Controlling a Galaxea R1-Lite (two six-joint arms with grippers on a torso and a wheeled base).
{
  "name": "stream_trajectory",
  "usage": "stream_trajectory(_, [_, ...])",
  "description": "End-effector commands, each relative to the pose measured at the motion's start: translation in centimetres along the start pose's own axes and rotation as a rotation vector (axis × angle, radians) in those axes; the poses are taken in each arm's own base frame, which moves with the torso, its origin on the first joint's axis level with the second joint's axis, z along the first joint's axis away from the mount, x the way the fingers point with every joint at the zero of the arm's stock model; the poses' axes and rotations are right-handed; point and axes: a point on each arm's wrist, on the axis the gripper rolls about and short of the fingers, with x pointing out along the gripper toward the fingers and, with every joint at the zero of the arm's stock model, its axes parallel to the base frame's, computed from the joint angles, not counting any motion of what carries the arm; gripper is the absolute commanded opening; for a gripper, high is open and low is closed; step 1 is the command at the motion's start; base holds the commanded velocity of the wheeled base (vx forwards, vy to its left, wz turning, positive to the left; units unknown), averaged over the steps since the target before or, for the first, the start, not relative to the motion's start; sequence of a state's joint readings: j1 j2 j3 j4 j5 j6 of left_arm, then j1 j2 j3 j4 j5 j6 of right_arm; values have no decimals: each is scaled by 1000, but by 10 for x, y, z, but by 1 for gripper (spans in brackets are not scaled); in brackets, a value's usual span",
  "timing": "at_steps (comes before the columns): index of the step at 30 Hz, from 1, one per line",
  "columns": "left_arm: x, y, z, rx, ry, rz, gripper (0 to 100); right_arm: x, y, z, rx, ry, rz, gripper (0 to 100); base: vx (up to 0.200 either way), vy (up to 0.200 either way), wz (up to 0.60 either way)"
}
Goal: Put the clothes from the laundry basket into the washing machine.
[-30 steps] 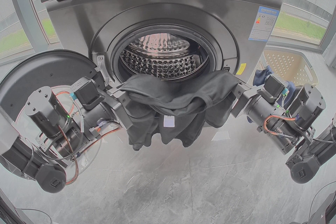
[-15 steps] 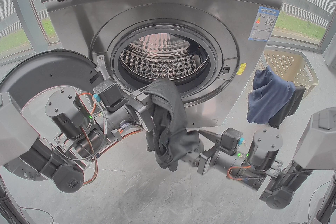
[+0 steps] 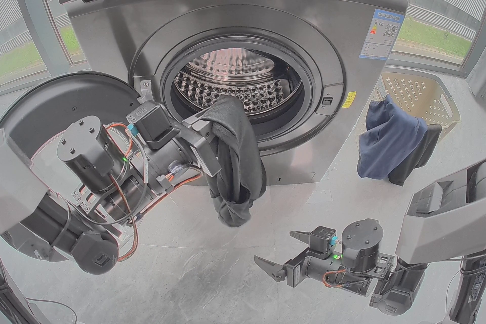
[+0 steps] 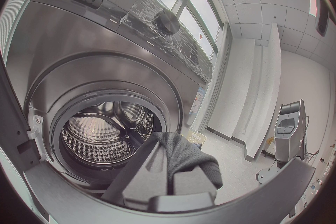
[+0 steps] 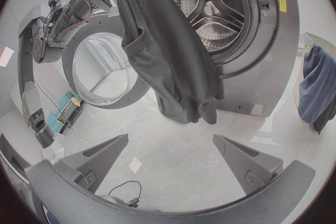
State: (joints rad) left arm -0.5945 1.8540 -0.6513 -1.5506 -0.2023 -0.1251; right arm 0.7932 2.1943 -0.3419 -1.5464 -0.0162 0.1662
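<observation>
One black garment (image 3: 235,158) hangs from the left pincer (image 3: 202,133), which is clamped on its top edge. The pincer sits at the lower left of the washer (image 3: 304,26) opening. The cloth drapes over it and falls in front of the washer's front panel, its lower end clear of the floor (image 3: 202,279). None of it lies inside the drum (image 3: 228,82). The wrist view shows the same grip, with the fabric bunched over the closed fingers (image 4: 196,182).

The right pincer (image 3: 278,249) is low over the floor, below and to the right of the garment and apart from it. Its jaws are spread wide and hold nothing.

The door (image 3: 61,102) stands swung open on the left. The basket (image 3: 430,87) is to the right of the washer, with a blue cloth (image 3: 387,137) draped over its near rim and a dark cloth (image 3: 420,153) beside that.
</observation>
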Motion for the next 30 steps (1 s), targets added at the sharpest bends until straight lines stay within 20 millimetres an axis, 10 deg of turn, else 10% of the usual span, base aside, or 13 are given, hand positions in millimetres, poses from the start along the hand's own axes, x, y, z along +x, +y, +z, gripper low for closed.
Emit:
stream_trajectory(1, [-1, -1, 5, 2, -12, -4, 0, 7, -1, -2, 0, -3, -3, 100, 0, 0, 0])
stream_trajectory(22, [-6, -7, 17, 5, -40, -27, 0, 76, -13, 53, -22, -305, -12, 100, 0, 0, 0])
stream_trajectory(30, [-8, -8, 23, 7, -55, -30, 0, 98, -47, 66, -20, -372, -91, 100, 0, 0, 0])
